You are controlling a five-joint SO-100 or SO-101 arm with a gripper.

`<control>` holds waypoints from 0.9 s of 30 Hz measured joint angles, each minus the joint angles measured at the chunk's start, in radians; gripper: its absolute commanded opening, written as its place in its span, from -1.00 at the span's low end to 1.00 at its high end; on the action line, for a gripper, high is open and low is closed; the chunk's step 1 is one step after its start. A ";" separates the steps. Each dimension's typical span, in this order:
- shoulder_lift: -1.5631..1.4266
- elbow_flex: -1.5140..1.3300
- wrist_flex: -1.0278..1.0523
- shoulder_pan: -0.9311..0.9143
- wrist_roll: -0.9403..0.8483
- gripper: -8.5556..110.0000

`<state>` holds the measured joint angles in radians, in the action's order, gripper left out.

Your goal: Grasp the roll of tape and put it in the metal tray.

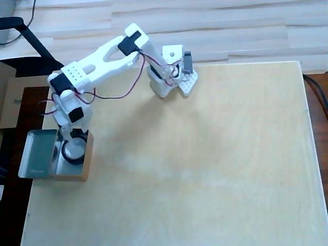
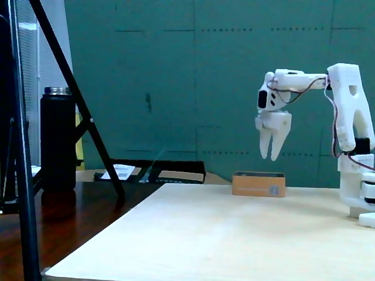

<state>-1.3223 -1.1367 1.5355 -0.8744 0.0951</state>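
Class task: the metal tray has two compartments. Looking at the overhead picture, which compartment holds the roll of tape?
The right-hand compartment in the overhead view, under the gripper. The tape lies there; the tray's left compartment is bare metal.

My overhead view looks straight down on the whole pale table (image 1: pixel 205 169) from well above, with the arm's base (image 1: pixel 166 77) at the top edge and the metal tray (image 1: pixel 38 154) at the far left. My fixed view sits low, near tabletop height off one end of the table (image 2: pixel 222 234), and looks level along it toward a green wall (image 2: pixel 193 88). Both share the arm (image 2: pixel 345 134), the tabletop and the wooden box (image 2: pixel 258 184) holding the tray, which appears at left from above and far back in the fixed view.
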 measured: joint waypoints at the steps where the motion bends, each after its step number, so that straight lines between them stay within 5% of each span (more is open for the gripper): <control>1: 0.000 0.032 0.000 0.025 0.002 -0.65; 9: 0.000 0.431 0.006 0.357 0.026 -0.66; 14: -0.008 0.649 0.006 0.607 0.028 -0.87; 21: -0.167 0.604 0.008 0.868 0.011 -0.87; 27: -0.440 0.426 0.008 0.913 -0.052 -0.86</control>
<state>-1.7625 -0.7102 1.5432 0.0383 0.0430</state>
